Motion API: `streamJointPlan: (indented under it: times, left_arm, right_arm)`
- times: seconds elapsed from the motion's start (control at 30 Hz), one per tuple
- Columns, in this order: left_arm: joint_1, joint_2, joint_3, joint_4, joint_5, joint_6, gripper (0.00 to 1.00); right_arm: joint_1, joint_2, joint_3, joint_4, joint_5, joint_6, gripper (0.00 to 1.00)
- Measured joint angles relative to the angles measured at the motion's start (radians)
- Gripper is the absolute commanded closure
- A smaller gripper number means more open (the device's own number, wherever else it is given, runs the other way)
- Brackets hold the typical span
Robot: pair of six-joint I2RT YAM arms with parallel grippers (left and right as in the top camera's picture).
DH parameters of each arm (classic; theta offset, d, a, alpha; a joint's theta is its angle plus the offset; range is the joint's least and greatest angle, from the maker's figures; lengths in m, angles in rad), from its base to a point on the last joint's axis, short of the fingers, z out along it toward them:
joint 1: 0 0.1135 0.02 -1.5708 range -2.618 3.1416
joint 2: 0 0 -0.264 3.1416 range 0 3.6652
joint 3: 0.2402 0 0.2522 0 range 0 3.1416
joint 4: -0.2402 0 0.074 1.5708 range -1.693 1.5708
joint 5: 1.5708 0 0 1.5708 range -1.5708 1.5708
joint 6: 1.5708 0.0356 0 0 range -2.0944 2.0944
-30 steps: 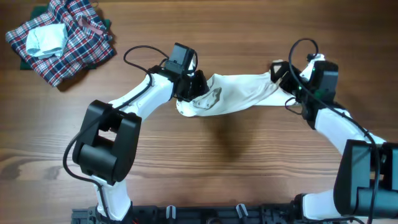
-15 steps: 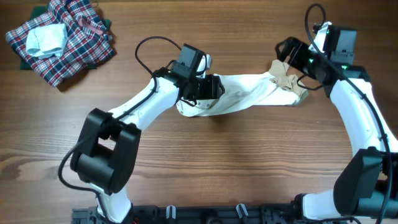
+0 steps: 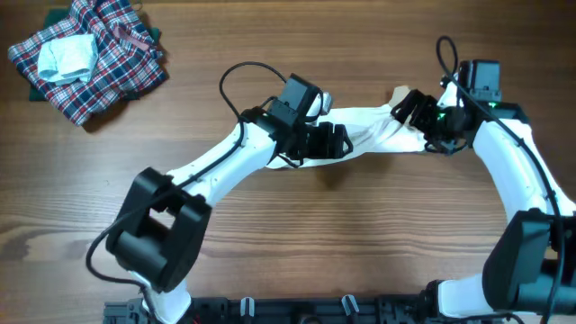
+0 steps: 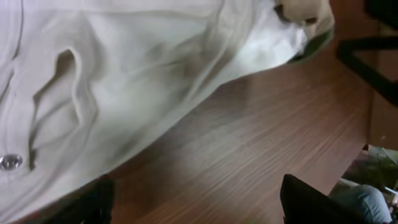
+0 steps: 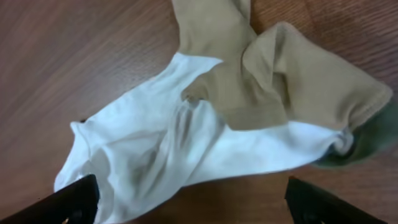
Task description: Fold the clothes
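Small soft white garment with tan parts (image 3: pixel 369 133), lying in a long band midway front to back on the tabletop, right of centre.

At the far left corner sits a red-blue-white plaid cloth heap (image 3: pixel 108 63) bearing a pale blue-white folded piece (image 3: pixel 67 56), well apart from the work. The left gripper (image 3: pixel 333 142) hovers at the garment's left end, its pincer apart and empty, with a small metal snap (image 4: pixel 9 162) beside it. The right gripper (image 3: pixel 416 112) hangs over the crumpled tan sleeve (image 5: pixel 273 81), pincer apart, clamped on nothing. To fold well, I judge each end wants a clean pinch on a flat edge, with the bunched sleeve smoothed first and both arms lifting evenly. No brand, label or writing can be read.
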Motion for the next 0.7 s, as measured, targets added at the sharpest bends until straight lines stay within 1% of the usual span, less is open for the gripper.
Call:
streamJointPlan:
  times: [0.13,0.23,0.33,0.43,0.53,0.63,0.7]
  left_arm:
    - [0.001,0.041,0.000,0.069,0.000,-0.004,0.13]
    - [0.001,0.059,0.000,0.090,0.000,-0.004,0.13]
    - [0.001,0.067,0.000,0.101,0.000,-0.006,0.13]
    - [0.001,0.068,0.000,0.103,-0.005,-0.007,0.13]
    - [0.001,0.068,0.000,0.104,-0.021,-0.007,0.13]
    - [0.001,0.068,0.000,0.106,-0.029,-0.007,0.13]
    - [0.001,0.068,0.000,0.106,-0.032,-0.007,0.13]
  right_arm:
    - [0.000,0.037,-0.006,0.057,0.000,0.008,0.05]
    - [0.000,0.068,-0.006,0.096,0.000,0.029,0.06]
    - [0.000,0.112,-0.006,0.145,0.000,0.050,0.09]
    - [0.000,0.158,-0.006,0.175,0.000,0.074,0.15]
    - [0.000,0.190,-0.007,0.205,0.000,0.090,0.30]
    - [0.000,0.192,-0.009,0.233,0.000,0.103,0.53]
    - [0.000,0.192,-0.010,0.251,-0.001,0.115,0.67]
